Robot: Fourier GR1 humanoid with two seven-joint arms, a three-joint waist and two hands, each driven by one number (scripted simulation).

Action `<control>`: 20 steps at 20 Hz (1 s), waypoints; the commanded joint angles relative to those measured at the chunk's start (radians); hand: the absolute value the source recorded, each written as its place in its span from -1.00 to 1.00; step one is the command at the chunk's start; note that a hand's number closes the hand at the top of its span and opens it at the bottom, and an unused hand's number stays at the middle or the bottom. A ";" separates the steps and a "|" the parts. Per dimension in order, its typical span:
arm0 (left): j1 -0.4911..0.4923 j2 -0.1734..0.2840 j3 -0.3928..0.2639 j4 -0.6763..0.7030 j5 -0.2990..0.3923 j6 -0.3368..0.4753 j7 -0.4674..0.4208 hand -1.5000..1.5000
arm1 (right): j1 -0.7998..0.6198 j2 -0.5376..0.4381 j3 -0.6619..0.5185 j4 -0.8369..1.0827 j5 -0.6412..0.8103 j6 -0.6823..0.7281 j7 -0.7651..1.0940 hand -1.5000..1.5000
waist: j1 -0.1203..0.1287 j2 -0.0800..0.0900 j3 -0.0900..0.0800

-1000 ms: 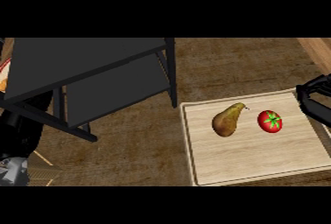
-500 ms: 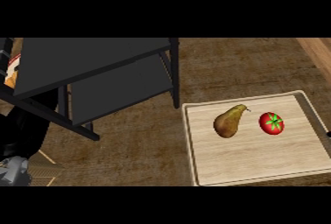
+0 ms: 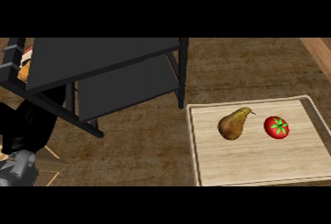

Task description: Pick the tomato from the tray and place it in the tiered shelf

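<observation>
Right hand: not in view, so nothing can be logged on its state. Left hand (image 3: pixel 26 127): a dark shape at the lower left edge, partly behind a shelf leg; whether it is released or clenched, I cannot tell. It is well apart from the tray.

Tomato (image 3: pixel 276 127): lies on the tray (image 3: pixel 195 148), right of centre, green calyx up, untouched. Pear (image 3: pixel 234 124) lies just beside it on the left, apart from it.

Shelf (image 3: pixel 103 54): stands at upper left, dark, two tiers showing. Nothing shows on the parts of either tier that I can see, except some orange and white items at the far left end.

Progress, as judged: none of the task is done. No grasp, no lift, no transfer. All steps are left: reach to the tomato, take it without knocking the pear, carry it left across the counter (image 3: pixel 142 148), set it on a tier.
</observation>
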 commanded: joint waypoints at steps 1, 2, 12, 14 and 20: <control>0.133 -0.034 -0.029 0.178 0.032 -0.029 0.010 0.00 | 0.002 -0.052 0.006 -0.064 -0.007 0.000 0.117 -1.00 | 0.016 0.032 -0.041; 0.161 -0.036 -0.047 0.156 0.030 -0.039 0.006 0.00 | 0.001 -0.051 0.001 -0.061 0.003 -0.029 0.139 -1.00 | 0.033 0.029 -0.040; 0.111 -0.048 -0.060 0.172 0.026 -0.066 0.025 0.00 | -0.032 -0.091 0.079 -0.179 0.073 -0.160 0.452 -1.00 | 0.072 0.033 -0.038; 0.103 -0.047 -0.050 0.182 0.031 -0.079 0.016 0.00 | -0.029 -0.086 0.111 -0.190 0.086 -0.166 0.496 -1.00 | 0.077 0.035 -0.037; 0.089 -0.062 -0.059 0.198 0.009 -0.074 0.013 0.00 | -0.077 -0.116 0.179 -0.263 0.127 -0.170 0.627 -1.00 | 0.094 0.036 -0.037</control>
